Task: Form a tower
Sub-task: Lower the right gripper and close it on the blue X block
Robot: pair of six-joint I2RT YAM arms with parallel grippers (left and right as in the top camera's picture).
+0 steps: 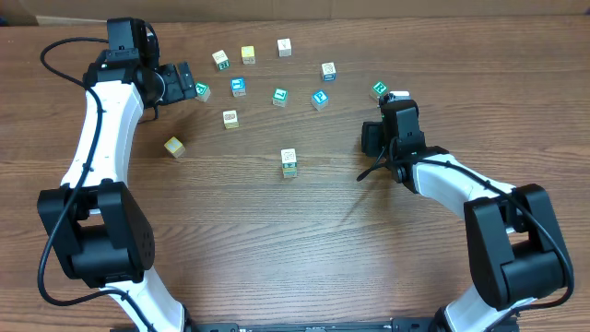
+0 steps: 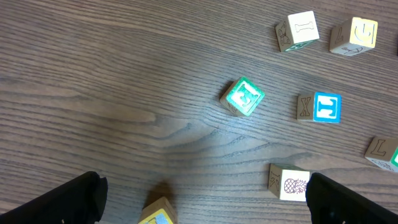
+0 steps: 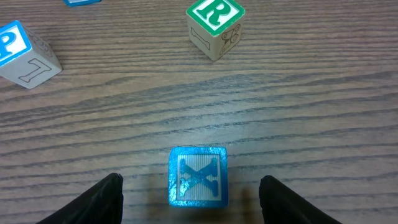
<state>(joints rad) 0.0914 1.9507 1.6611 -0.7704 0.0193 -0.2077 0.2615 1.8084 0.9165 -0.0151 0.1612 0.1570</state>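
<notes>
Wooden cubes made the tower point(image 1: 289, 162), which stood in the middle of the table point(image 1: 277, 240). The right gripper point(image 3: 189, 194) was open around a blue X cube point(image 3: 198, 171), not touching it. The left gripper point(image 2: 202, 190) was wide open and empty.
</notes>
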